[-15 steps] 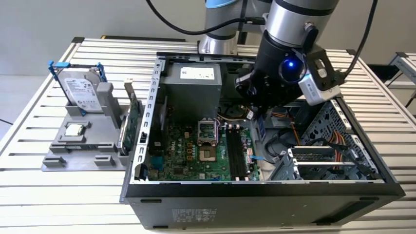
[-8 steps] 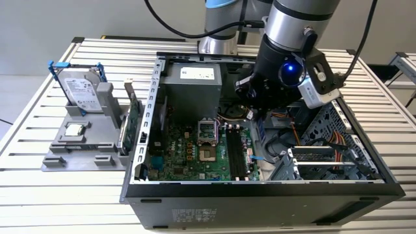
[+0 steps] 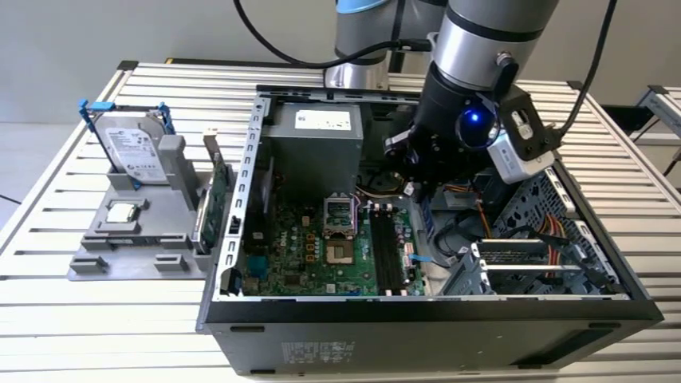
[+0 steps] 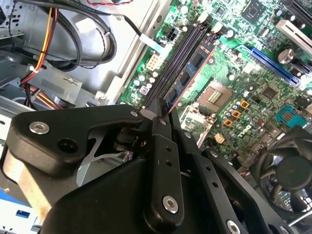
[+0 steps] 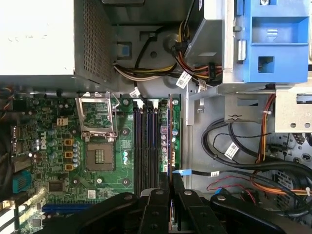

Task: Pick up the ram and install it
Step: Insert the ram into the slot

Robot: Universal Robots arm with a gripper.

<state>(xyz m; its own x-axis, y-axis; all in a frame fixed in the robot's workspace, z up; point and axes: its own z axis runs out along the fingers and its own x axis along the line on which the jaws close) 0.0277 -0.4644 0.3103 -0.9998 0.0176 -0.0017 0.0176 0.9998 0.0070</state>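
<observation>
The ram (image 4: 192, 73) is a thin stick with blue chips and an orange edge. It reaches out from my gripper (image 4: 161, 111) along the black memory slots (image 4: 180, 53) of the green motherboard. In the first wrist view the ram (image 5: 169, 165) is seen edge-on, rising from between the gripper (image 5: 170, 179) fingers just beside the slots (image 5: 146, 146). The gripper is shut on the ram. I cannot tell whether the stick touches a slot. In the exterior view the arm's wrist (image 3: 458, 136) reaches down into the open computer case, above the slots (image 3: 388, 255).
An empty processor socket (image 5: 100, 156) lies beside the slots. Cable bundles (image 5: 243, 161), a blue drive cage (image 5: 278, 39) and the power supply (image 3: 319, 136) crowd the case. A grey tray at the exterior view's left holds a hard drive (image 3: 133, 152), a processor chip (image 3: 123, 211) and a green card (image 3: 218, 199).
</observation>
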